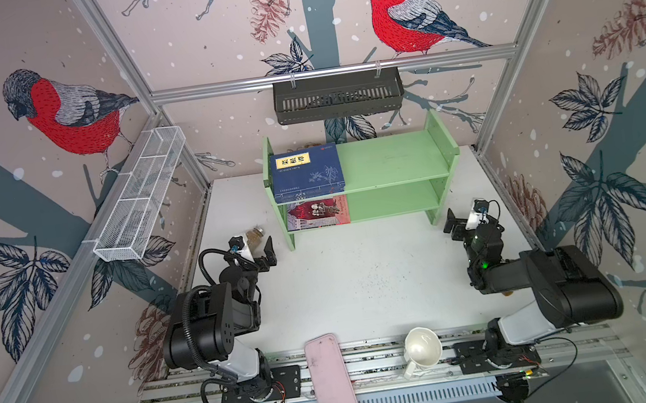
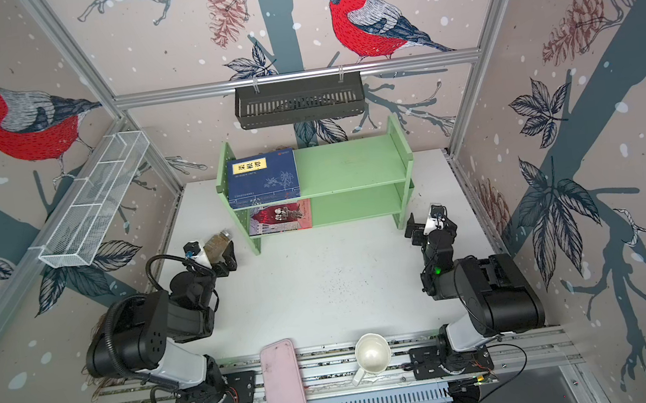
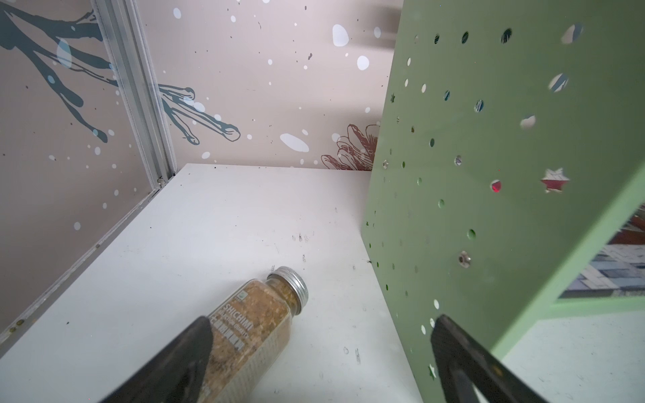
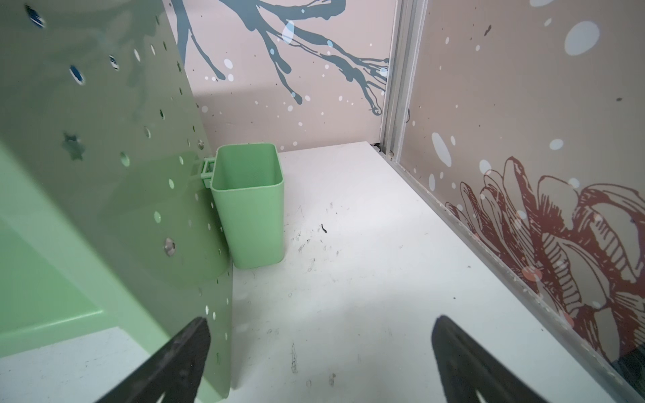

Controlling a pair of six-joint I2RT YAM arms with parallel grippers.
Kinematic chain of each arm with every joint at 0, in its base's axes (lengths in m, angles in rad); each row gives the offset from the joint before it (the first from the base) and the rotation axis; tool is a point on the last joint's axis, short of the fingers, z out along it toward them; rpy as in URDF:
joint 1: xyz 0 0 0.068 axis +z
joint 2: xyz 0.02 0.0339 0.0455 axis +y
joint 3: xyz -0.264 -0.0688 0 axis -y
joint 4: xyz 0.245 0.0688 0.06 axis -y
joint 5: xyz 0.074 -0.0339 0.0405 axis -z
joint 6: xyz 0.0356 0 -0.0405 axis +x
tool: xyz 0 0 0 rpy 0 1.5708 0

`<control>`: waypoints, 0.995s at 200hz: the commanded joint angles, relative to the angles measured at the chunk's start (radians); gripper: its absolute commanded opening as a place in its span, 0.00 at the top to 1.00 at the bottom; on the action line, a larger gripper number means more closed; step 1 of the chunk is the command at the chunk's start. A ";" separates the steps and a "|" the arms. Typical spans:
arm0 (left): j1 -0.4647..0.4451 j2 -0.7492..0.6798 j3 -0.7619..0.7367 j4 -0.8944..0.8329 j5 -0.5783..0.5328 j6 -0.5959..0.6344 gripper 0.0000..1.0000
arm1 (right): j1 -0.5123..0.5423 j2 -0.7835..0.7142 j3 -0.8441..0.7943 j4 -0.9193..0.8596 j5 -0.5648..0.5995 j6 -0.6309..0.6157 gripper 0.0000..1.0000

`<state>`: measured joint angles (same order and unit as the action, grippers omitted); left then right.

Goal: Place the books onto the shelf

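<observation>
The navy books (image 1: pixel 306 173) lie flat in a pile on the upper tier of the green shelf (image 1: pixel 391 160), at its left end in both top views; how many are in the pile I cannot count. The red-and-grey book (image 1: pixel 318 213) lies flat on the lower tier, directly under them. The shelf stands in the upper middle of the white table (image 1: pixel 364 281).

The left gripper (image 3: pixel 323 322) has its jaws wide apart and holds nothing. It is just beside the shelf's left side panel, over a spice jar (image 3: pixel 258 324) lying on its side. The right gripper (image 4: pixel 321 321) is also spread wide with nothing between its jaws, near the right side panel, where a green cup (image 4: pixel 249 206) hangs.
</observation>
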<state>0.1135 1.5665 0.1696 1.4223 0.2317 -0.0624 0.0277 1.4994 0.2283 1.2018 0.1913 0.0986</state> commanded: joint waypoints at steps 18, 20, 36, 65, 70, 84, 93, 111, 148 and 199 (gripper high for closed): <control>-0.002 -0.003 0.004 0.013 -0.012 0.013 0.02 | 0.000 0.005 0.009 -0.008 0.006 -0.011 0.00; -0.001 -0.003 0.004 0.013 -0.012 0.013 0.02 | 0.000 0.003 0.009 -0.008 0.005 -0.011 0.00; -0.001 -0.002 0.004 0.013 -0.012 0.013 0.02 | 0.000 0.000 0.005 -0.004 0.005 -0.011 0.00; -0.002 -0.003 0.004 0.013 -0.012 0.013 0.02 | 0.000 0.001 0.007 -0.006 0.005 -0.011 0.00; -0.002 -0.003 0.003 0.013 -0.012 0.013 0.02 | -0.002 0.004 0.010 -0.011 0.001 -0.010 0.00; -0.002 -0.003 0.004 0.013 -0.012 0.013 0.02 | -0.007 0.002 0.009 -0.010 -0.009 -0.008 0.00; -0.002 -0.003 0.004 0.014 -0.012 0.013 0.02 | -0.005 -0.002 0.002 0.000 -0.008 -0.011 0.00; -0.001 -0.003 0.004 0.014 -0.013 0.013 0.02 | 0.038 -0.031 -0.115 0.188 0.025 -0.051 0.00; -0.002 -0.003 0.004 0.013 -0.013 0.013 0.02 | 0.014 0.000 -0.094 0.194 0.003 -0.035 0.00; -0.002 -0.003 0.004 0.011 -0.013 0.013 0.02 | -0.023 -0.012 -0.026 0.026 -0.005 0.014 0.00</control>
<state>0.1135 1.5658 0.1699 1.4014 0.2317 -0.0616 0.0151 1.4982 0.1459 1.3289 0.1902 0.0811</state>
